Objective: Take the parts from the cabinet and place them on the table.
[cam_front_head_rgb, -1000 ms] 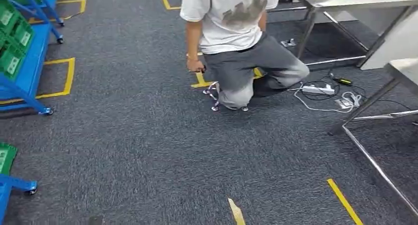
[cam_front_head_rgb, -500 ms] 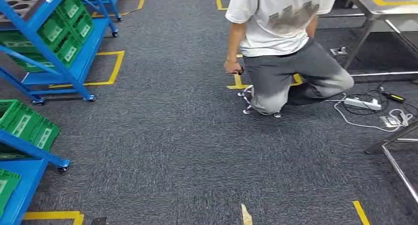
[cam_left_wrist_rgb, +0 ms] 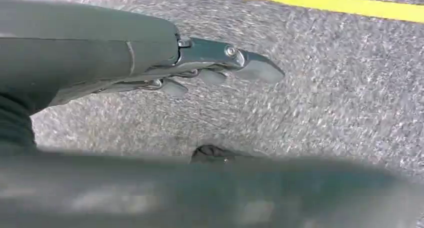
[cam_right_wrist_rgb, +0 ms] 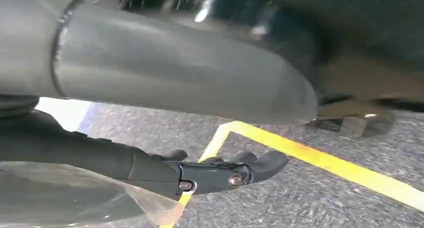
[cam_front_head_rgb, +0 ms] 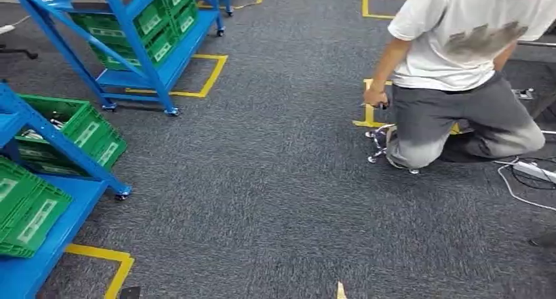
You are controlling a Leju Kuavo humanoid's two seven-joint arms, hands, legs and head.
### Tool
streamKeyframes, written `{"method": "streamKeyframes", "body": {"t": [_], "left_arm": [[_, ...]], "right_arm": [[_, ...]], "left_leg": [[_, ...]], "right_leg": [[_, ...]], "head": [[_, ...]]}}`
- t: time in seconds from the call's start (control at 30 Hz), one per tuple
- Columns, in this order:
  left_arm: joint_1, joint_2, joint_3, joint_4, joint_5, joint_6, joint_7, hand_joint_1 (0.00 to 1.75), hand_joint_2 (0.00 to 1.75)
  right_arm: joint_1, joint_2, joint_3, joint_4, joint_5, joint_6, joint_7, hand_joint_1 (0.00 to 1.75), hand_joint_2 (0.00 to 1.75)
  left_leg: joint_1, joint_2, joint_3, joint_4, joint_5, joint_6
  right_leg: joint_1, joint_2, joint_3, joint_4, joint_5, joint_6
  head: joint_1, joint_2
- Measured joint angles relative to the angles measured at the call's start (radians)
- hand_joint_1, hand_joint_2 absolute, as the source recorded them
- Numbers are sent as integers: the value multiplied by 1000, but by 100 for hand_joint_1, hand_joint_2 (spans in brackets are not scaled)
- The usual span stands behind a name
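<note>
Approach step: robot faces blue cabinets, nothing picked yet.
Near blue cabinet point(cam_front_head_rgb: 39, 125) at 9 o'clock carries green bins point(cam_front_head_rgb: 72, 125) with parts, white labels unreadable; second cabinet point(cam_front_head_rgb: 141, 43) at 11; kneeling person point(cam_front_head_rgb: 459, 82) at 2. Left hand point(cam_left_wrist_rgb: 220, 68) and right hand point(cam_right_wrist_rgb: 220, 170) hang over carpet, fingers slightly apart, holding nothing. Next, I judge: close in, reach into a bin.

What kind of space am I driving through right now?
Most likely a workshop or parts-storage area set up for testing: blue wheeled racks holding green bins, yellow floor tape marking bays on grey carpet, and a person kneeling nearby.
</note>
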Motion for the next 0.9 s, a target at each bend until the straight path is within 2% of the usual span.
{"method": "streamKeyframes", "body": {"t": [0.03, 0.07, 0.1, 0.13, 0.17, 0.2, 0.23, 0.27, 0.33, 0.37, 0.4, 0.43, 0.47, 0.53, 0.57, 0.6, 0.63, 0.67, 0.7, 0.73, 0.77, 0.8, 0.87, 0.9], "left_arm": [[0, 1, -1, 0, -1, -1, 0, 0, 175], [0, 1, -3, 0, -4, -1, 0, 0, 175], [1, 1, -6, 0, -4, -1, -2, 0, 175], [0, 1, -8, 0, -5, -1, -2, 0, 175], [-1, 0, -9, 0, -5, -1, -2, 0, 175], [-2, 0, -10, 0, -5, -1, -2, 0, 175], [-5, 0, -12, 0, -5, -1, -2, 0, 175], [-6, 1, -14, 0, -5, 0, -2, 0, 175], [-2, 2, -15, 0, -5, 0, -2, 0, 175], [2, 3, -15, 0, -5, 0, -2, 0, 0], [2, 5, -15, 0, -5, 0, -1, 0, 0], [1, 5, -15, 0, -5, 0, -1, 0, 0], [-2, 5, -15, 0, -5, 0, -1, 0, 0], [-6, 5, -16, 0, -5, 0, -1, 0, 0], [-5, 5, -16, 0, -5, 0, 1, 0, 0], [-2, 5, -16, 0, -4, 1, 5, 0, 0], [-1, 5, -16, 0, -4, 3, 5, 0, 0], [0, 5, -16, 0, -4, 5, 5, 0, 0], [-1, 6, -17, 0, -4, 6, 5, 0, 0], [-4, 6, -19, 0, -4, 7, 5, 0, 0], [-8, 6, -21, 0, -4, 7, 5, 0, 0], [-8, 6, -23, 0, -4, 8, 5, 0, 0], [-2, 7, -23, 0, -4, 12, 13, 0, 0], [0, 6, -23, 0, -4, 14, 13, 0, 0]], "right_arm": [[2, -1, 0, 0, 4, 7, -4, 0, 0], [2, -1, 0, 0, 11, 14, -9, 0, 0], [3, -3, 0, 0, 20, 20, -11, 0, 0], [2, -3, 1, 0, 27, 21, -11, 0, 0], [2, -5, 2, 0, 33, 21, -13, 0, 0], [2, -6, 3, 0, 37, 21, -15, 0, 0], [2, -6, 5, 0, 39, 23, -21, 0, 0], [2, -6, 6, 0, 40, 29, -31, 0, 0], [1, -8, 8, 0, 49, 38, -55, 0, 0], [1, -9, 10, 0, 51, 39, -64, 0, 0], [0, -10, 12, 0, 54, 42, -71, 0, 0], [1, -10, 15, 0, 56, 45, -82, 0, 0], [2, -10, 15, 0, 58, 50, -91, 0, 0], [7, -10, 16, 0, 65, 57, -106, 0, 0], [7, -11, 17, 0, 69, 58, -109, 0, 0], [7, -11, 19, 0, 72, 59, -109, 0, 0], [6, -11, 24, 0, 74, 59, -109, 0, 0], [5, -11, 26, 0, 75, 59, -109, 0, 0], [5, -11, 26, 0, 76, 59, -109, 0, 0], [5, -11, 27, 0, 77, 59, -109, 0, 0], [6, -11, 29, 1, 78, 61, -109, 0, 0], [4, -11, 31, 1, 80, 62, -109, 0, 0], [-3, -11, 32, 1, 82, 66, -109, 0, 0], [-5, -11, 32, 1, 84, 64, -109, 0, 0]], "left_leg": [[-1, -13, 0, 0, 0, 1], [-1, -27, 1, 1, -1, 1], [-1, -43, 3, 1, -1, 1], [-1, -57, 5, 1, -2, 0], [0, -77, 9, 2, -3, -2], [2, -90, 10, 4, -5, -5], [-5, -103, 4, 12, -9, -14], [0, -117, -2, 15, -9, -18], [6, -135, -7, 7, 0, -33], [6, -147, -10, 8, 1, -39], [5, -106, -12, 22, -12, -40], [0, -45, -30, 62, -42, -46], [1, -20, -64, 135, -84, -51], [5, -6, -137, 290, -150, -56], [7, -5, -150, 322, -151, -57], [7, -4, -139, 304, -129, -57], [6, 0, -107, 242, -89, -55], [5, 13, -59, 151, -43, -51], [1, 48, -12, 63, -7, -44], [-10, 96, 11, 21, -17, -39], [-14, 90, 10, 10, -16, -31], [-15, 78, 6, 11, -16, -30], [-15, 54, 4, 3, -14, -18], [-6, 44, 12, -5, -7, -10]], "right_leg": [[1, 2, -41, 70, -17, 1], [0, 2, -65, 98, -10, 1], [0, 2, -65, 73, 25, 0], [0, 4, -48, 20, 68, -1], [-2, 17, -3, -92, 135, -3], [-5, 47, 30, -173, 174, -4], [-10, 99, 47, -212, 160, -5], [-10, 92, 58, -218, 157, -9], [-3, 73, 59, -216, 159, -20], [-6, 60, 61, -223, 163, -29], [-9, 43, 65, -228, 167, -35], [-7, 31, 67, -230, 165, -43], [-5, 15, 67, -230, 164, -45], [0, -21, 68, -230, 159, -49], [1, -38, 69, -230, 158, -50], [1, -51, 71, -230, 156, -50], [2, -64, 74, -230, 153, -49], [3, -77, 80, -230, 150, -47], [3, -88, 86, -230, 147, -44], [8, -98, 88, -229, 142, -39], [11, -109, 89, -226, 137, -32], [11, -122, 91, -228, 137, -29], [11, -144, 102, -234, 134, -18], [5, -107, 91, -226, 123, -10]], "head": [[-1, 0], [0, 0], [-1, 0], [0, 0], [0, 0], [0, 0], [0, 0], [-3, 0], [-2, 0], [-2, 0], [-2, 0], [-11, 0], [-11, 0], [-11, 0], [-11, 0], [-11, 0], [-11, 0], [-11, 0], [-11, 0], [-11, 0], [-10, 0], [-8, 0], [-10, 0], [-10, 0]]}}
